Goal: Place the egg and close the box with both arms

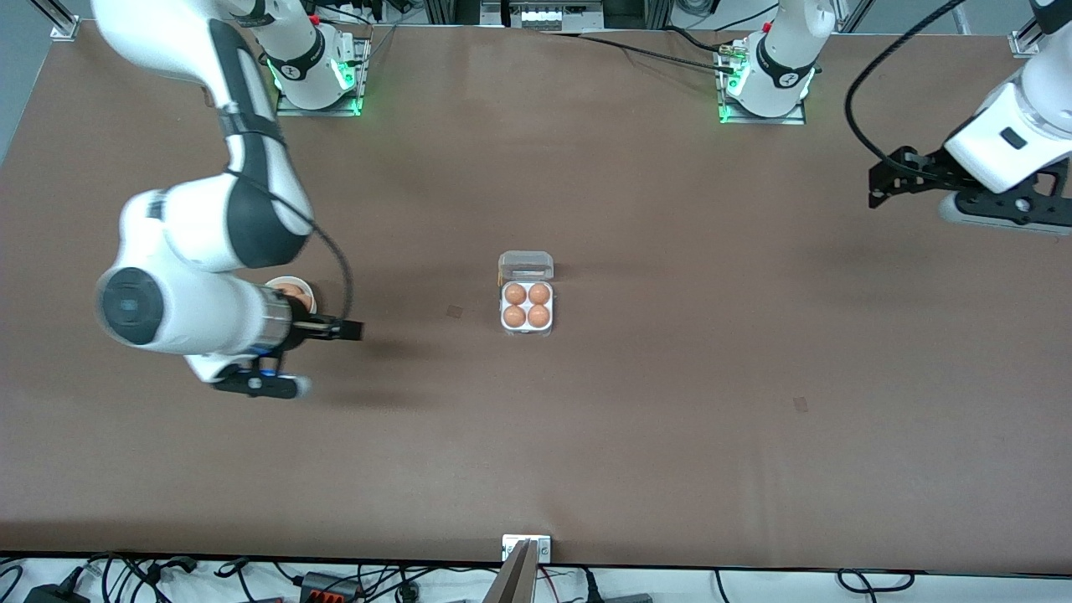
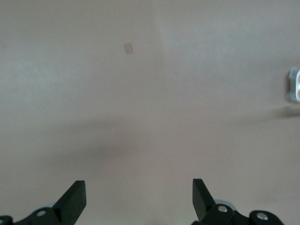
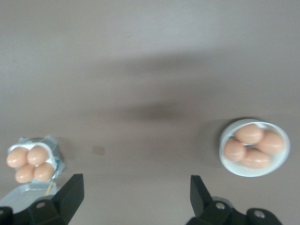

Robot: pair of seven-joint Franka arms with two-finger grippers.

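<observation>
The clear egg box [image 1: 527,306] sits mid-table with its lid [image 1: 526,265] open, on the side farther from the front camera. Every cell holds a brown egg [image 1: 515,294]. The box also shows in the right wrist view [image 3: 33,164]. My right gripper [image 1: 347,330] is open and empty, over bare table between the white bowl [image 1: 289,286] and the box; its view [image 3: 136,183] shows only table between the fingers. My left gripper [image 1: 876,189] is open and empty, up over the left arm's end of the table, well away from the box. Its view [image 2: 139,187] shows bare table.
The round white bowl [image 3: 254,147] holds several brown eggs and lies partly under the right arm in the front view. A small metal bracket [image 1: 527,546] sits at the table edge nearest the front camera. Small tape patches [image 1: 801,404] mark the brown tabletop.
</observation>
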